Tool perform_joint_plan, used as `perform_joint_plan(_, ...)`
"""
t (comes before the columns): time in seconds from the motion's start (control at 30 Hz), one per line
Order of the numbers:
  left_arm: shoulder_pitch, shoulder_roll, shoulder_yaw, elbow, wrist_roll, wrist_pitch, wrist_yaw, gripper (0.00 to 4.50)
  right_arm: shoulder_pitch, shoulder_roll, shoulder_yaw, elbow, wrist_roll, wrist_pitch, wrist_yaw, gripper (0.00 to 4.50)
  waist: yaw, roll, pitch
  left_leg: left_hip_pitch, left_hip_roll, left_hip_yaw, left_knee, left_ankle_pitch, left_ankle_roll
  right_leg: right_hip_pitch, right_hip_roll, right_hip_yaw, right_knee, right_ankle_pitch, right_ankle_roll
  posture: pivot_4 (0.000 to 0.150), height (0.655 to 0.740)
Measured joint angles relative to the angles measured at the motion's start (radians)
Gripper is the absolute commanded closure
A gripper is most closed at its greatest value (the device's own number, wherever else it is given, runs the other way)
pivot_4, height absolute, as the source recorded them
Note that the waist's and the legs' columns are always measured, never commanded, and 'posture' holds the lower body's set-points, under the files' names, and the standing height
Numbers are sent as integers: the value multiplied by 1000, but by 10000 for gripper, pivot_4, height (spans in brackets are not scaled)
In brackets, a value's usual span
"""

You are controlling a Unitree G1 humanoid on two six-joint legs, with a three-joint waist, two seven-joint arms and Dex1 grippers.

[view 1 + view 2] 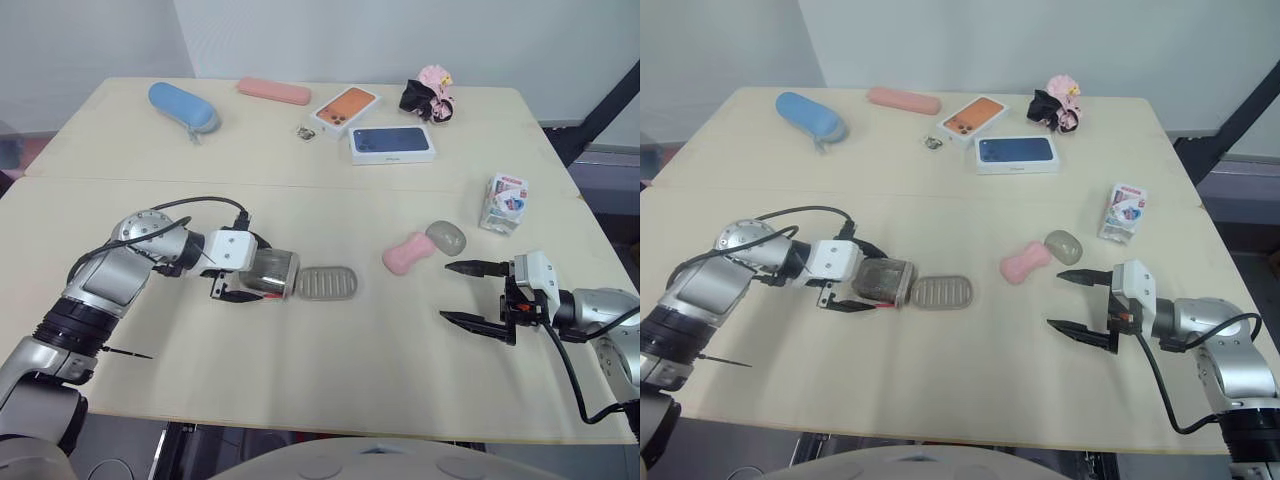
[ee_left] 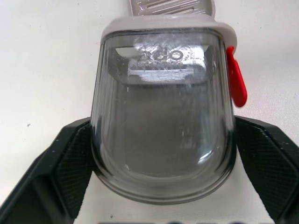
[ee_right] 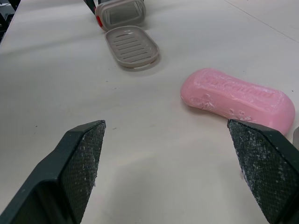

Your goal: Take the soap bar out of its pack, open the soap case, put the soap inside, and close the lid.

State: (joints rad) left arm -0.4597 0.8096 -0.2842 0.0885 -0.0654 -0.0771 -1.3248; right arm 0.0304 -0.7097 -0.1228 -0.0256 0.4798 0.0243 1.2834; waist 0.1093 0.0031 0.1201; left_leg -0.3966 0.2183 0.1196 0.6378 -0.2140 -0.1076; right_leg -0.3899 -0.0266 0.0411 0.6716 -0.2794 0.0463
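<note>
Two jaws: left clamps the clear lid (image 2: 161, 130), red clasp (image 2: 237, 84) plain in wrist view; right gapes empty near soap (image 3: 238, 98).

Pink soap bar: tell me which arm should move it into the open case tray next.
Right. The right gripper is open, empty and close to the pink soap bar, which lies just ahead of it. The left gripper is shut on the clear lid beside the tray.

The soap case lid (image 2: 161, 116) is clear, glossy plastic; its ribbed tray (image 3: 131, 45) is matt grey plastic. The pink soap (image 3: 238, 99) looks waxy and embossed, the tabletop (image 1: 380, 350) smooth and matt.
</note>
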Motion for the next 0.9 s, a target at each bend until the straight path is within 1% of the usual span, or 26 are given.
perform_joint_plan(0.13,0,-11,37,12,-62,-17,-16,60,-32,-11,-1,25,-10,-10,13,0,-1,0,0,0,0,0,0,0,0,0,0,0,0,0,0,1500,7400)
perform_joint_plan(0.2,-1,-11,47,11,-74,-17,-19,60,-35,-15,-1,30,-16,-14,15,0,-1,0,0,0,0,0,0,0,0,0,0,0,0,0,0,1500,7400)
perform_joint_plan(0.23,5,-10,74,5,-117,-3,-31,60,-49,-28,7,46,-39,-26,20,0,-1,0,0,0,0,0,0,0,0,0,0,0,1,0,0,1500,7400)
perform_joint_plan(0.3,20,-8,105,-25,-161,23,-35,60,-70,-49,22,50,-67,-35,29,0,-3,0,0,0,0,0,0,0,0,0,1,0,0,0,0,1500,7400)
perform_joint_plan(0.37,65,-2,168,-96,-242,73,-34,60,-119,-97,57,47,-113,-41,44,0,-5,0,0,1,0,0,0,0,0,0,1,0,1,0,0,1500,7400)
perform_joint_plan(0.43,95,3,208,-129,-289,102,-30,60,-155,-129,83,44,-144,-48,60,0,-4,0,0,1,1,0,0,0,0,0,1,0,1,0,0,1500,7400)
perform_joint_plan(0.53,188,-8,304,-199,-378,141,9,60,-266,-186,163,49,-230,-76,106,0,-13,0,0,1,0,0,0,0,0,0,2,0,1,0,0,1500,7400)
perform_joint_plan(0.63,298,-46,360,-267,-426,171,76,60,-416,-195,233,64,-287,-88,143,0,-24,0,0,1,0,0,0,0,0,0,2,0,1,0,0,1500,7400)
perform_joint_plan(0.73,415,-94,394,-322,-455,202,150,60,-580,-162,311,127,-323,-89,190,0,-31,0,0,1,1,0,0,0,0,1,2,0,1,0,0,1500,7400)
perform_joint_plan(0.77,447,-107,406,-330,-455,202,173,60,-640,-131,340,164,-338,-92,209,0,-34,0,0,1,1,0,0,0,0,1,3,0,2,0,0,1500,7400)
perform_joint_plan(0.9,486,-139,417,-335,-447,196,219,60,-775,-63,452,279,-373,-140,268,0,-29,0,0,0,1,0,1,1,1,0,2,-1,4,0,0,1500,7400)
